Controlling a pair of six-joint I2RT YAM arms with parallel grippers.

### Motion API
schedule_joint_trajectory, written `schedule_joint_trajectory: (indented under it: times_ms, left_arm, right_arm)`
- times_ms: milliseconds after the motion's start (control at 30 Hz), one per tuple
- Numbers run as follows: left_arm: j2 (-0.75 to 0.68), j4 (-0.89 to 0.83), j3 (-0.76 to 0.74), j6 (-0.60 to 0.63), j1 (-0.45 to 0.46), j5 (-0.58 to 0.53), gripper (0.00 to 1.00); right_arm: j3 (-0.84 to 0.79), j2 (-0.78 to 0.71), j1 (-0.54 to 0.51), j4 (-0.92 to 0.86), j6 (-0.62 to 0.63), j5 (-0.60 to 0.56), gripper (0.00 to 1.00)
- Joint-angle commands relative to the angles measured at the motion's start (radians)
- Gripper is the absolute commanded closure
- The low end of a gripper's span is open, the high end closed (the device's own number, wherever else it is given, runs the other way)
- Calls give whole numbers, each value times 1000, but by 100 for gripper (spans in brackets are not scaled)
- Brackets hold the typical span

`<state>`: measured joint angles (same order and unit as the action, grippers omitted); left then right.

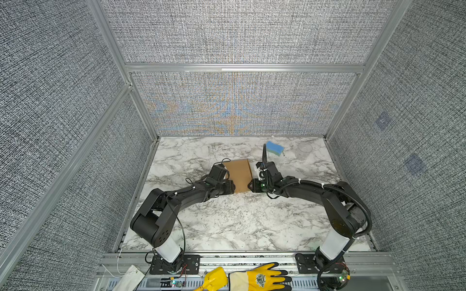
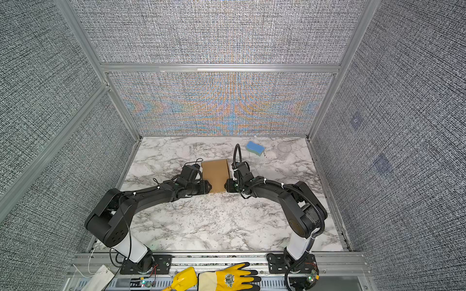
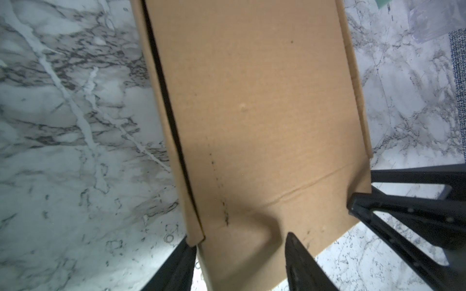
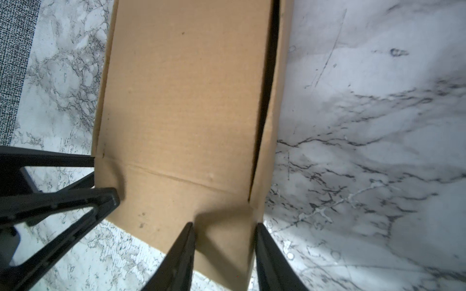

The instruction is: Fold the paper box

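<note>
Right wrist shows right end effector (image 4: 223, 225) straddling paper box (image 4: 181, 100), hidden overhead.

A robot lab cell: aluminium frame (image 1: 242, 67), grey fabric walls (image 1: 239, 30), marbled tabletop (image 1: 227, 221).

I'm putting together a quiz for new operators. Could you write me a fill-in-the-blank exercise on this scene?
1. The paper box is plain ___ cardboard.
2. The sponge, to the right of the box, is mainly ___.
3. The table has a white-and-grey ___ pattern.
4. The glove on the front rail is mostly ___.

Missing words: brown; blue; marble; yellow.
</note>
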<state>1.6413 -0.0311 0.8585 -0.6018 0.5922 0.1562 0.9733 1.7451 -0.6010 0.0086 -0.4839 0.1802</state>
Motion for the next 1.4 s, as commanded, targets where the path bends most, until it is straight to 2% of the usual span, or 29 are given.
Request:
schedule_joint_trajectory:
  times_ms: [0, 633, 900, 1100, 1367]
  left_arm:
    - [5, 9, 10, 16, 1, 11, 42]
    - [27, 0, 20, 23, -8, 11, 42]
    - [19, -17, 29, 31, -12, 9, 42]
    - [-23, -53, 18, 45, -21, -18, 41]
    - [-105, -81, -32, 48, -44, -50, 39]
  right_arm:
    - [-16, -5, 1, 70, 25, 5, 60]
    - [-110, 14, 12, 289, 81, 11, 59]
    - [-102, -11, 16, 276, 97, 9, 58]
    - [-110, -58, 20, 262, 108, 5, 53]
    - [-128, -102, 22, 251, 107, 0, 51]
